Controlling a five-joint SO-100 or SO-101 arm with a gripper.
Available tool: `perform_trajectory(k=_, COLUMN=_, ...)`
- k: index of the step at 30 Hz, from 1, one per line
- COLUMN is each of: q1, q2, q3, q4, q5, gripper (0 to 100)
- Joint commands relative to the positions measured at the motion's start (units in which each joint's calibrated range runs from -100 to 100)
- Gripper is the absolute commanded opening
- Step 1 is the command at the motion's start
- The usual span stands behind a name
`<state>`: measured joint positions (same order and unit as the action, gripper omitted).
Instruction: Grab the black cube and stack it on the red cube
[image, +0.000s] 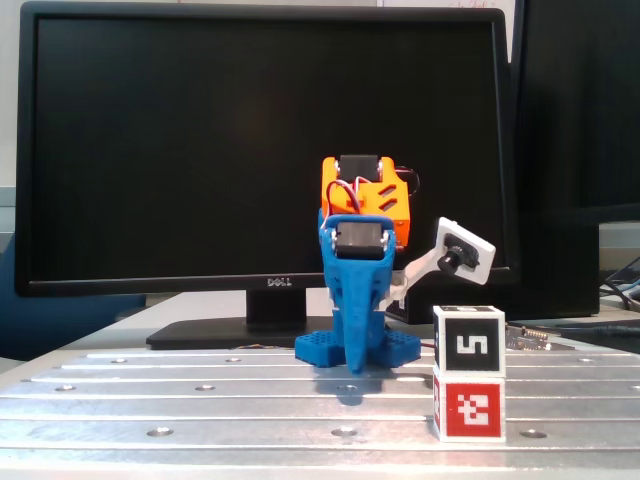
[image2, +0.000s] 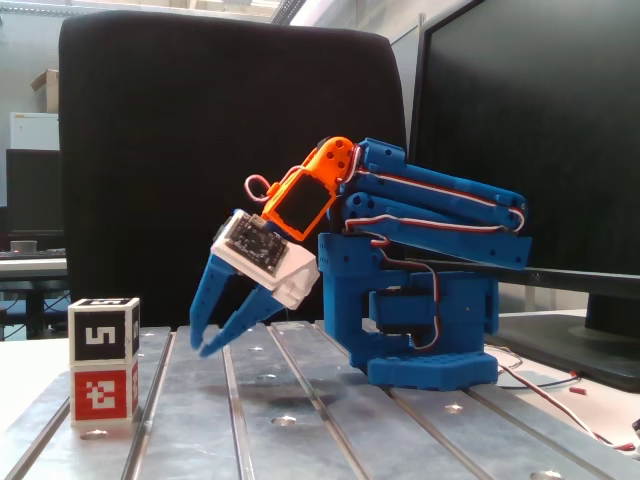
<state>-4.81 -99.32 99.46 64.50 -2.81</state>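
Observation:
The black cube (image: 469, 340) (image2: 103, 330) rests squarely on top of the red cube (image: 469, 406) (image2: 103, 391), at the front right of the table in one fixed view and at the far left in the other. The blue gripper (image: 352, 367) (image2: 198, 346) points down at the table, apart from the stack and closer to the arm's base (image2: 420, 325). Its fingertips nearly meet and nothing is held between them. The arm is folded back low over its base.
The grooved metal table (image: 200, 400) (image2: 330, 410) has bolt holes. A large Dell monitor (image: 200, 150) stands behind the arm, with a second dark screen (image2: 540, 120) beside it. Loose cables (image2: 580, 395) lie near the base. A black chair back (image2: 180, 120) stands behind the table.

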Motion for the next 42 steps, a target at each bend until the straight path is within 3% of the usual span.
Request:
perform_trajectory(k=1, q1=0.1, q2=0.2, q3=0.2, q4=0.4, q5=-1.1, gripper=1)
perform_trajectory(k=42, q1=0.4, q2=-0.1, q3=0.2, q4=7.2, q5=0.0, gripper=1)
